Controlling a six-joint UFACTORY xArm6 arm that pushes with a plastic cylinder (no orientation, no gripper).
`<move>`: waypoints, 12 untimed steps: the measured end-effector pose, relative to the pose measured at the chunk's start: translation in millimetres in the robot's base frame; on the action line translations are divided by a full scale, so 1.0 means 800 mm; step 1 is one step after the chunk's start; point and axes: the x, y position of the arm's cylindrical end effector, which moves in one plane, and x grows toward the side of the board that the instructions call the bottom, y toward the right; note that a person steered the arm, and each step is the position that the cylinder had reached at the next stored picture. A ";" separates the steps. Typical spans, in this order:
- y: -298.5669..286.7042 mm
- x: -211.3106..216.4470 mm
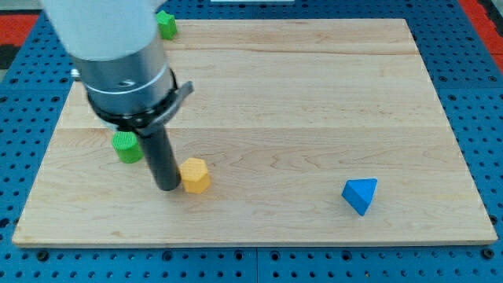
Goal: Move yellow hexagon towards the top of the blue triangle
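The yellow hexagon (195, 174) lies on the wooden board at the lower left of centre. The blue triangle (361, 194) lies far off at the view's lower right. My tip (167, 187) rests on the board right against the yellow hexagon's left side, touching it or nearly so. The rod rises from there into the arm's grey body at the view's upper left.
A green cylinder (126, 147) stands just left of the rod, partly hidden by the arm. Another green block (166, 24) sits at the board's top edge, upper left. The wooden board (314, 94) lies on a blue perforated table.
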 end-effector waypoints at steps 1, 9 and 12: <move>0.033 -0.003; 0.228 -0.022; 0.186 -0.018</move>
